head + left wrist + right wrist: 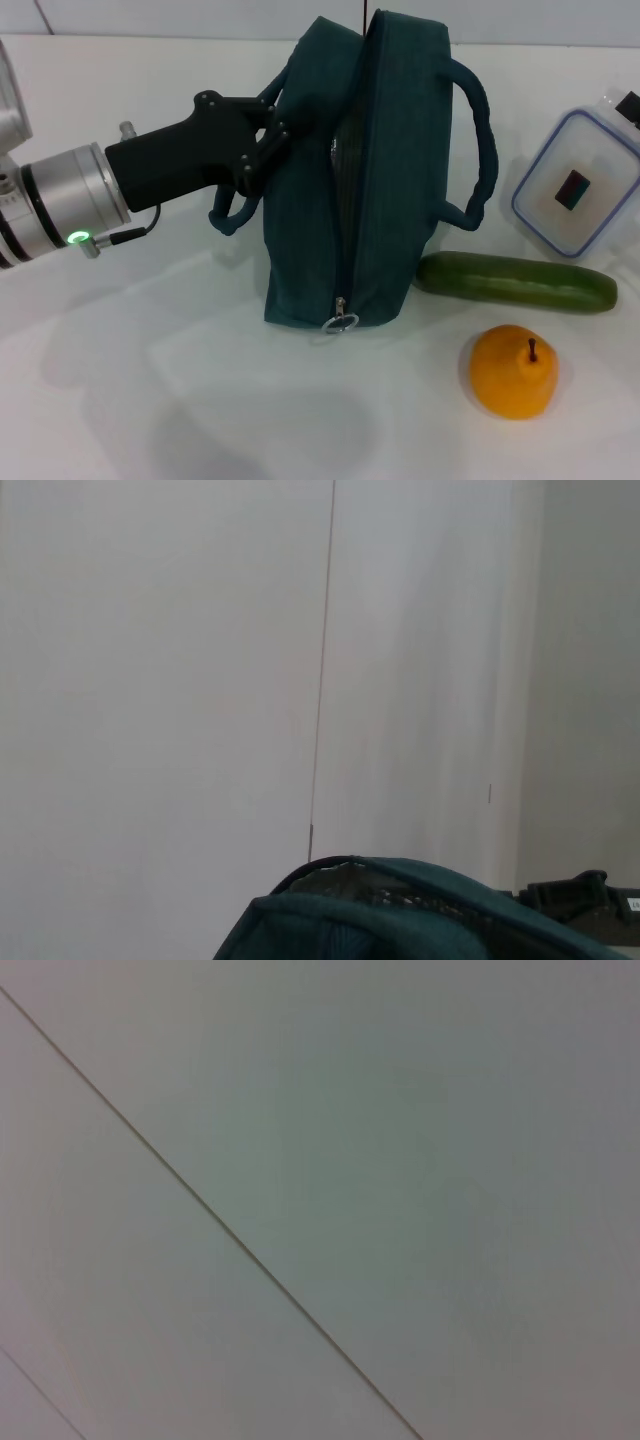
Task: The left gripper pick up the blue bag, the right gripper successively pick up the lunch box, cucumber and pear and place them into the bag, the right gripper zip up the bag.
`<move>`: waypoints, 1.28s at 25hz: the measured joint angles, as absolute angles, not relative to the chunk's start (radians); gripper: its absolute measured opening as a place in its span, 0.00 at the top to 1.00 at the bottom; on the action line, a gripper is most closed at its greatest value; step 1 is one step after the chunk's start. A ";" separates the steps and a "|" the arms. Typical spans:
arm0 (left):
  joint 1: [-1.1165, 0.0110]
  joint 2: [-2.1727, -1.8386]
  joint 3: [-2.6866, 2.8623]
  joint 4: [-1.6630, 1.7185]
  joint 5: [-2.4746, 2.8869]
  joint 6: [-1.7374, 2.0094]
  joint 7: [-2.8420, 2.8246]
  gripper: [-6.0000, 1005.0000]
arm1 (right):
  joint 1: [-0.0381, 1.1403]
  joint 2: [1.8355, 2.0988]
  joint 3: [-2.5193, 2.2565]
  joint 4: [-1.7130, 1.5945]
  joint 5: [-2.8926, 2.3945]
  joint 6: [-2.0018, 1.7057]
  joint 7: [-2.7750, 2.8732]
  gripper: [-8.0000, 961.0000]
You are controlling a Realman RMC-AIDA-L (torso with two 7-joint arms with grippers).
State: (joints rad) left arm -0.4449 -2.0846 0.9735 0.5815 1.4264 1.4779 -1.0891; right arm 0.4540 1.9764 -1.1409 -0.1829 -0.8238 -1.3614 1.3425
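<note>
The blue bag [310,230] stands upright mid-table, its long zipper facing me and parted near the top, the metal ring pull [340,322] at the near end. My left gripper [272,135] reaches in from the left and is shut on the bag's left side. The bag's top edge [400,920] also shows in the left wrist view. The lunch box [577,185] lies at the far right, the cucumber [515,281] in front of it beside the bag, and the pear [513,371] nearer me. My right gripper [628,104] peeks in beyond the lunch box.
The white table [150,380] has open surface to the bag's front and left. The bag's right handle [478,150] loops out toward the lunch box. A pale wall with a vertical seam [322,670] stands behind; the right wrist view shows only a plain seamed surface [330,1200].
</note>
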 joint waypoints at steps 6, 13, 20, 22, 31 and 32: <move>-0.445 -2.086 0.977 0.580 1.426 1.479 -1.089 0.96 | 0.448 1.967 -1.142 -0.183 -0.824 -1.366 1.350 0.81; -0.445 -2.086 0.979 0.580 1.427 1.481 -1.089 0.96 | 0.428 1.955 -1.164 -0.220 -0.825 -1.396 1.364 0.70; -0.445 -2.086 0.979 0.580 1.427 1.479 -1.085 0.96 | 0.376 1.966 -1.161 -0.299 -0.827 -1.405 1.364 0.70; -0.445 -2.086 0.979 0.580 1.427 1.479 -1.080 0.96 | 0.372 1.966 -1.164 -0.301 -0.830 -1.401 1.361 0.69; -0.446 -2.086 0.979 0.580 1.429 1.477 -1.078 0.96 | 0.311 2.000 -1.166 -0.470 -0.889 -1.295 1.316 0.56; -0.447 -2.086 0.979 0.580 1.429 1.477 -1.078 0.96 | 0.308 2.002 -1.169 -0.489 -0.899 -1.281 1.317 0.56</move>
State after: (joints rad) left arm -0.4465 -2.0862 0.9786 0.5798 1.4286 1.4771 -1.0784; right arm 0.3076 2.0019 -1.1687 -0.4887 -0.8988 -1.2812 1.3168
